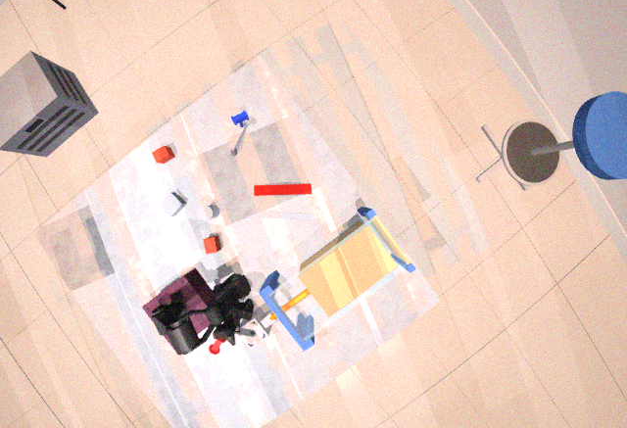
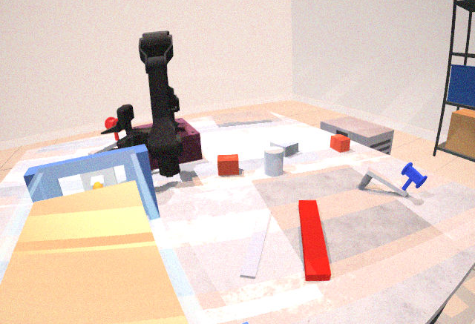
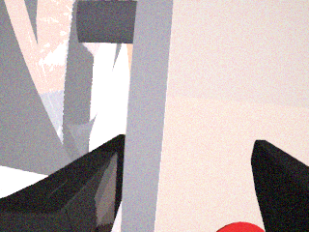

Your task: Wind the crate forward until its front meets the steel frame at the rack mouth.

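Observation:
The orange crate sits flat inside the clear-panelled cubby. The blue steel frame stands at the cubby's mouth, and a gap shows between it and the crate's front. The orange strap runs through the frame toward the winch. The winch handle's grey arm stands on the winch, with its red knob at the outer end. My gripper is half open. Its fingers straddle the knob, and the arm lies against one finger.
A blue-knobbed handle, a red bar, two red cubes, a grey cylinder, a grey block and a flat grey strip lie on the bench. The arm's maroon base is beside the winch.

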Tool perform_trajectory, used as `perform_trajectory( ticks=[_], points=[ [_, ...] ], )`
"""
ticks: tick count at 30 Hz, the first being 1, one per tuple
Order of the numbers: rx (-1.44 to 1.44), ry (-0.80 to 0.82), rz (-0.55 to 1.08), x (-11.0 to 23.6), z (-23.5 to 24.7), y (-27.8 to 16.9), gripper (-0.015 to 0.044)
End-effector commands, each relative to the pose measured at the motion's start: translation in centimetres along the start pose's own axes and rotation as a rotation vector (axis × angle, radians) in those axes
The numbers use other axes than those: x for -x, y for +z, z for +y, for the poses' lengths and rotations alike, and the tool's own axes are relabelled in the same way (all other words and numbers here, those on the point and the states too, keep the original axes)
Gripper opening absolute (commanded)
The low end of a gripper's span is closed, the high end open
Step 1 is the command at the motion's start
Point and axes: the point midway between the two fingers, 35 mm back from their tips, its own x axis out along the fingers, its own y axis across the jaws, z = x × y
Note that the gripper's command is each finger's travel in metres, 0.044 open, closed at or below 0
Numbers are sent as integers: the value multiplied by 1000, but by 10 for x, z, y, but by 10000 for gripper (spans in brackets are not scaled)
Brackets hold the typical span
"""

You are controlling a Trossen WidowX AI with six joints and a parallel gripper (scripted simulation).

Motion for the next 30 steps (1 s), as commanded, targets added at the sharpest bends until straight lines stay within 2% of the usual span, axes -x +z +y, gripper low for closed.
perform_trajectory(
  ticks=[1,7,30],
  points=[
    [-4,33,-21,33,-2,4,240],
    [10,122,-61,95,-1,-3,240],
    [11,125,-63,97,-1,-4,240]
  ],
)
